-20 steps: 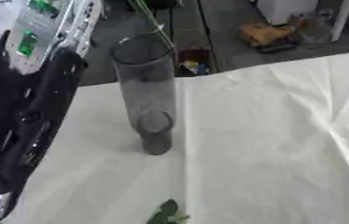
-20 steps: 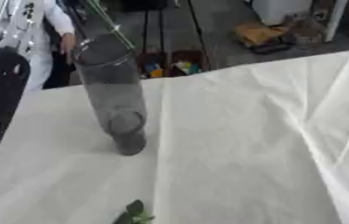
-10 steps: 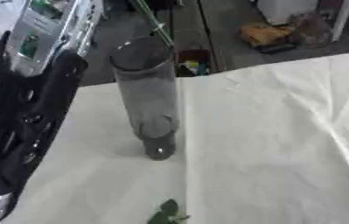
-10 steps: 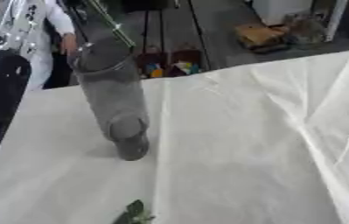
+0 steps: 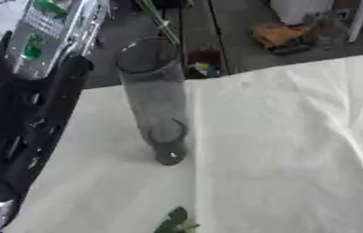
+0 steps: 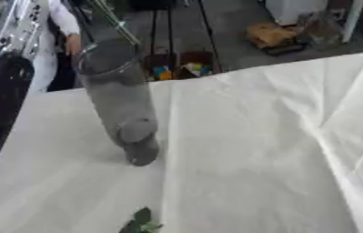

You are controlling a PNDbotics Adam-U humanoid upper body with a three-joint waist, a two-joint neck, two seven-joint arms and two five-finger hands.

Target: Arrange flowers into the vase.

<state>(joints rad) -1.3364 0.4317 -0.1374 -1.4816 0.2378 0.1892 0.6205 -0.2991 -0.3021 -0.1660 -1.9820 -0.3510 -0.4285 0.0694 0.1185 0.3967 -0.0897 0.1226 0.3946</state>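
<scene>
On white cloth (image 5: 279, 150), left eye: vase (image 5: 154, 98) upright beside left arm (image 5: 25, 132); stem (image 5: 158, 20) angling above its mouth, hand unseen, fingers impossible to tell. Right eye: leaf (image 6: 139, 221) near. Best lowered straight into the opening.

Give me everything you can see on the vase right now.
The vase is a tall, smoky-grey, see-through cylinder, glass by its look, open-mouthed and upright on the white tablecloth near its left side. A thin green stem slants above its rim; whether it enters the mouth I cannot tell. The black left arm is close beside it, apart.
</scene>
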